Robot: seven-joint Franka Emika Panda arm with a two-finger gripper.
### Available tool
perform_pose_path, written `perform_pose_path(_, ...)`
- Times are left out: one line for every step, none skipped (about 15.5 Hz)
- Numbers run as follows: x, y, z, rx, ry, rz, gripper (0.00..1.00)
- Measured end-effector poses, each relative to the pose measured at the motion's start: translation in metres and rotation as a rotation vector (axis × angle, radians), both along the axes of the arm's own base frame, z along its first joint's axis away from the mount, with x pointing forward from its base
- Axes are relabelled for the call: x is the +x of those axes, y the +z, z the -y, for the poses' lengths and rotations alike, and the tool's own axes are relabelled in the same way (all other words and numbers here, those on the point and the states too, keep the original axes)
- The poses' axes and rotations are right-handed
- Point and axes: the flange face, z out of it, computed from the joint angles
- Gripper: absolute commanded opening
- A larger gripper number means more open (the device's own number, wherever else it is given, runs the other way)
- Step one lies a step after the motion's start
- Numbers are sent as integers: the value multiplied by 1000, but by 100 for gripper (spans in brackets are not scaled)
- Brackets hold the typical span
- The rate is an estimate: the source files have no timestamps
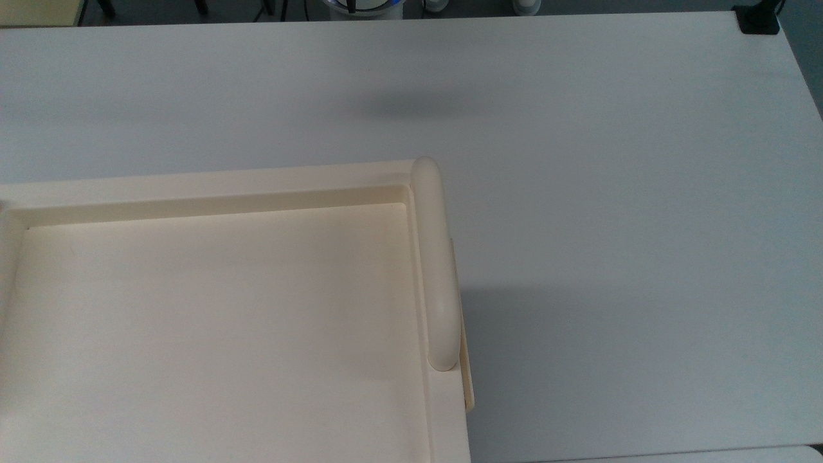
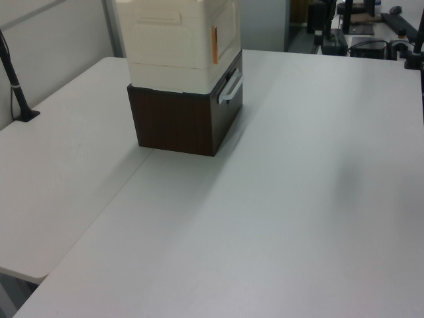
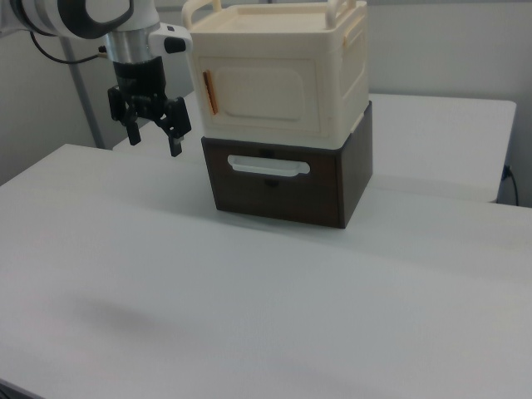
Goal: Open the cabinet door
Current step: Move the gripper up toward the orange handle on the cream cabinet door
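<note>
Right view: arm enters from the top edge at 11 o'clock, wrist vertical, tool [image 3: 154, 137] pointing straight down. Fingers [image 3: 175, 141] spread, nothing between them. Tool hangs in air above the desk [image 3: 249, 291], at 9 o'clock from the cabinet door [image 3: 264, 93], near it but clear of the cream cabinet [image 3: 332, 75]; no contact.

Cabinet door is the flat cream panel with rounded corners on the cream cabinet's front face, sitting flush, shut. Brown fitting [image 3: 209, 91] runs along its edge at 9 o'clock in the right view, nearest the tool.

Cream cabinet sits on a dark brown drawer unit [image 3: 349, 187] with a white pull handle [image 3: 268, 167] on its front.

Left view: the stack stands at 11 o'clock on the desk [image 2: 298, 199]; cabinet door [image 2: 226, 26] faces 3 o'clock, brown fitting [image 2: 214, 45] at its near edge, handle [image 2: 230, 87] below it.

Top view: recessed cream top [image 1: 212, 321] fills the 7 o'clock region, a rounded cream bar [image 1: 437, 270] along its 3 o'clock rim, cabinet door below the 12 o'clock rim. Soft shadow on the desk [image 1: 643, 193] at 12 o'clock.
</note>
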Motion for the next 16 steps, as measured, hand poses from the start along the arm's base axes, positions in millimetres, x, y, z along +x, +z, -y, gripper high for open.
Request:
perform_pose_path(0, 0, 0, 0, 0, 0, 100)
perform_pose_path(0, 0, 0, 0, 0, 0, 100)
perform_pose_path(0, 0, 0, 0, 0, 0, 100)
perform_pose_path(0, 0, 0, 0, 0, 0, 100)
perform_pose_path(0, 0, 0, 0, 0, 0, 100)
perform_pose_path(0, 0, 0, 0, 0, 0, 100)
perform_pose_path(0, 0, 0, 0, 0, 0, 100)
perform_pose_path(0, 0, 0, 0, -1, 0, 100)
perform_pose_path(0, 0, 0, 0, 1, 0, 100)
perform_pose_path(0, 0, 0, 0, 3, 1, 100)
perform_pose_path(1, 1, 0, 0, 8, 8, 100)
perform_pose_path(3, 3, 0, -1, 18, 31, 100)
perform_pose_path(7, 5, 1, -3, 28, 64, 100)
perform_pose_path(10, 8, 1, -5, 33, 94, 100)
perform_pose_path(13, 10, 0, -6, 39, 119, 100)
perform_pose_path(15, 11, -4, -7, 45, 139, 100)
